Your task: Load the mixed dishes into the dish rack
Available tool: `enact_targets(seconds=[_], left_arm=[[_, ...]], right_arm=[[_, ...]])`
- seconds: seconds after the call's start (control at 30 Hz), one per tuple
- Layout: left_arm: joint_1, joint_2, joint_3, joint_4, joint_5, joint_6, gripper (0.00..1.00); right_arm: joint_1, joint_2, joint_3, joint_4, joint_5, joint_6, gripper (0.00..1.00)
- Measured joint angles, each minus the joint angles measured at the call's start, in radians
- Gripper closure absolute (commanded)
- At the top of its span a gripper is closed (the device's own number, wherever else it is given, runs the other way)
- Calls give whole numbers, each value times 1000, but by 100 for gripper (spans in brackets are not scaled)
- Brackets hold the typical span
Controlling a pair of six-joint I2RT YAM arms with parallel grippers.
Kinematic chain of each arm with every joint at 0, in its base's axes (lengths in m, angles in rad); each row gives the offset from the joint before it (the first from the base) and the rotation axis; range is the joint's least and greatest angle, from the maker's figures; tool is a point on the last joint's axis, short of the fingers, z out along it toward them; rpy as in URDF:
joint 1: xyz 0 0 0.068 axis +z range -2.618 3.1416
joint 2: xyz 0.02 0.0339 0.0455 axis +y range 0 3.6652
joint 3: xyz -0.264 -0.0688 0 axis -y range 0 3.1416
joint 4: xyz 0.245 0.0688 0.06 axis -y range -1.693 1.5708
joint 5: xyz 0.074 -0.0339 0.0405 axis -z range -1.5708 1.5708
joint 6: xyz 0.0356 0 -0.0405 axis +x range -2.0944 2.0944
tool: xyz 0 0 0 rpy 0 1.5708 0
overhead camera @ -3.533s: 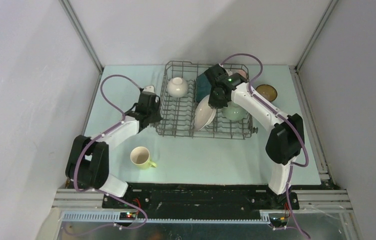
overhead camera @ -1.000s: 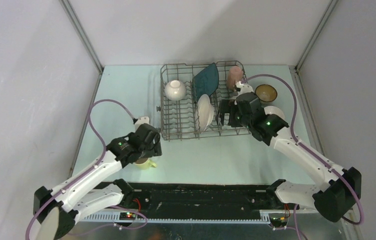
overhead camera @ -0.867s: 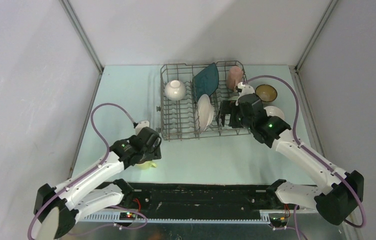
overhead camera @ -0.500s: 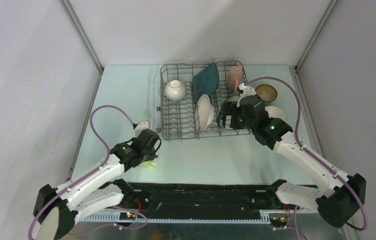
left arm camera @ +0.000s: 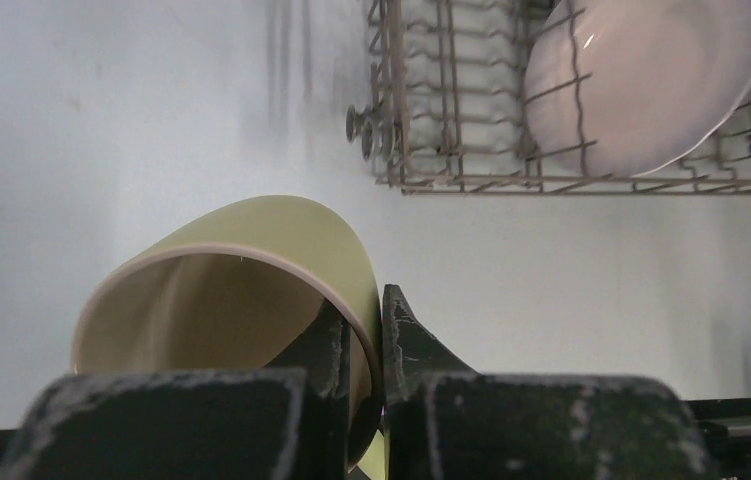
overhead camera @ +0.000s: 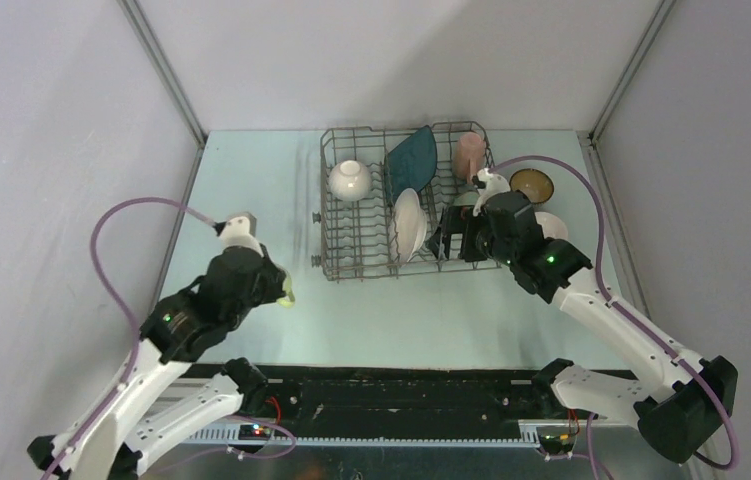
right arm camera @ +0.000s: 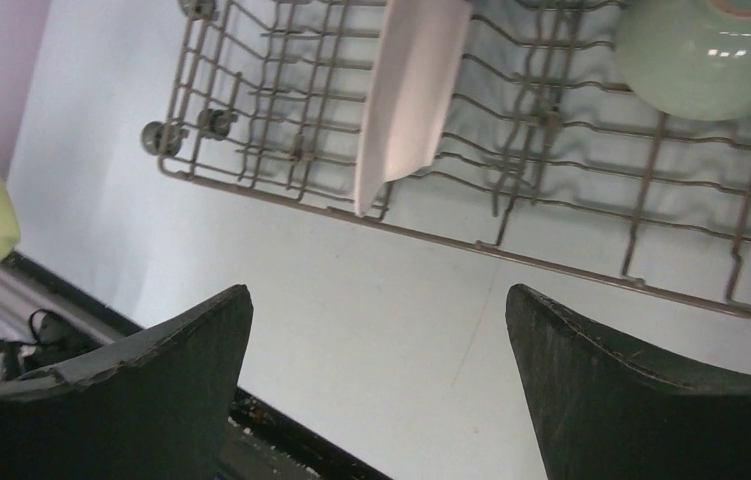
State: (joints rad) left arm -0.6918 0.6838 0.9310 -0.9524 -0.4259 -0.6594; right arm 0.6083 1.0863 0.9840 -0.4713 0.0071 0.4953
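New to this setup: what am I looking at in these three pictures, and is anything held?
Two robot arms with two-finger grippers are bolted at the near edge of a table. One picture looks down from above; the other two come from cameras on each wrist. The dish rack holds a white bowl, teal plate, white plate, pink mug and pale green bowl; a brown bowl sits on the table beside it. The left gripper pinches the wall of a yellow-green mug, tipped sideways. The right gripper is open and empty by the rack's near edge.
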Motion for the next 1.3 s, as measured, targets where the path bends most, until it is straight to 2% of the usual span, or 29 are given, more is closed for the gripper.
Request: enact_targets(seconds=[0.17, 0.37, 0.47, 0.73, 0.9, 1.1, 1.3], left_arm=[[0, -86, 17, 21, -29, 34, 100], [0, -258, -148, 248, -16, 38, 100], [0, -288, -174, 323, -18, 40, 100], [0, -235, -200, 581, 5, 90, 100], [0, -143, -284, 796, 97, 163, 100], [0, -73, -398, 1069, 216, 331, 100], [0, -9, -425, 1315, 314, 428, 100]], right_arm=[[0, 0, 0, 31, -90, 0, 1], [0, 0, -10, 87, -198, -8, 1], [0, 0, -36, 136, -257, -8, 1], [23, -3, -77, 242, -370, 11, 1], [43, -10, -77, 294, -415, 29, 0], [44, -10, -77, 322, -480, 69, 0], [48, -2, -101, 415, -566, 135, 2]])
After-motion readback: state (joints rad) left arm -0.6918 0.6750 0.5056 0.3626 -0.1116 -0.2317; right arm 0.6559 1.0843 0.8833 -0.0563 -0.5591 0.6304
